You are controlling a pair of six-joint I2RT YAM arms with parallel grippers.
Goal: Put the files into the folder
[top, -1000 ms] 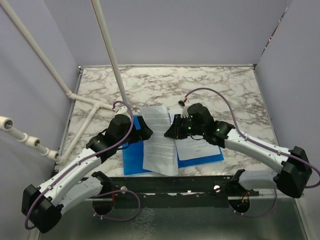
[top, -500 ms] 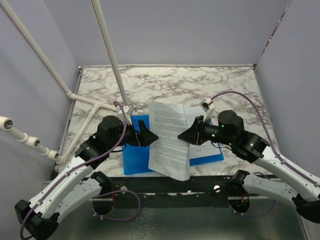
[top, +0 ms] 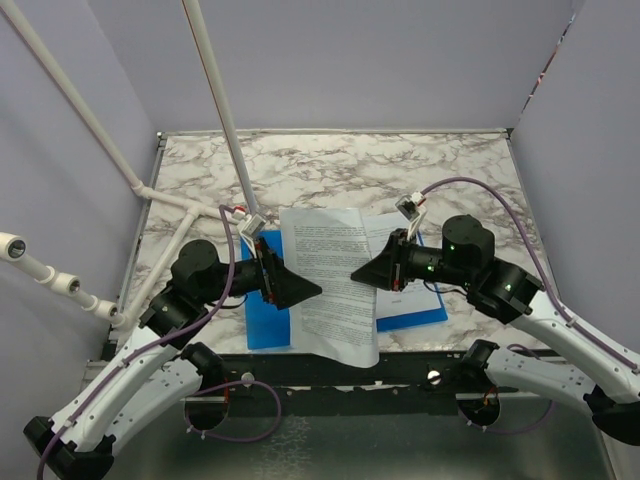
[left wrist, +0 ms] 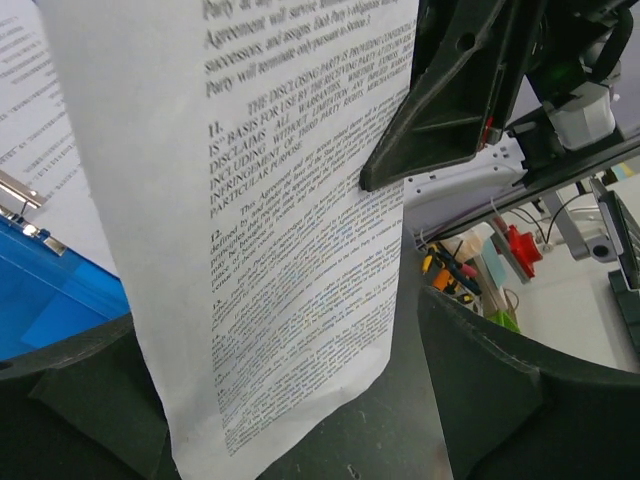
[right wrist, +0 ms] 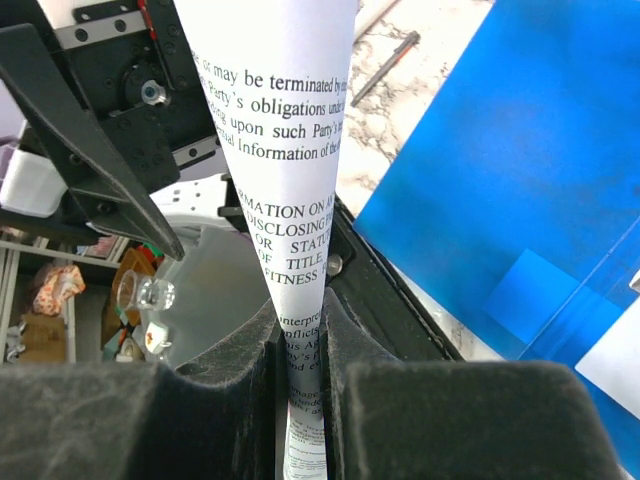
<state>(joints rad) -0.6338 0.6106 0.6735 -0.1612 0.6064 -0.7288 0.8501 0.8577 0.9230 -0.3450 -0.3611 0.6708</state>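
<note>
Both arms reach forward from their bases and bend inward at the elbow, so the wrists face each other across a printed sheet (top: 328, 290) held up between them. The right fingers (right wrist: 200, 420) are shut tight on the right-hand edge of this sheet; in the right wrist view the paper rises from the closed pads and fans out above them. The left fingers (left wrist: 500, 400) are spread wide, and the opposite edge of the sheet hangs loosely in the gap between them without being pinched. In the overhead view the two sets of fingers point almost straight at each other, the left from the sheet's left side and the right from its right side.

The sheet is lifted off the blue folder (top: 262, 325), which lies open and flat on the marble desk (top: 400, 170) close to the near edge, between the two arms. The sheet's lower end reaches past that near edge. More sheets (top: 400, 305) lie on the folder's right half, under the right wrist. A metal clip (left wrist: 20, 200) shows on the folder in the left wrist view.
</note>
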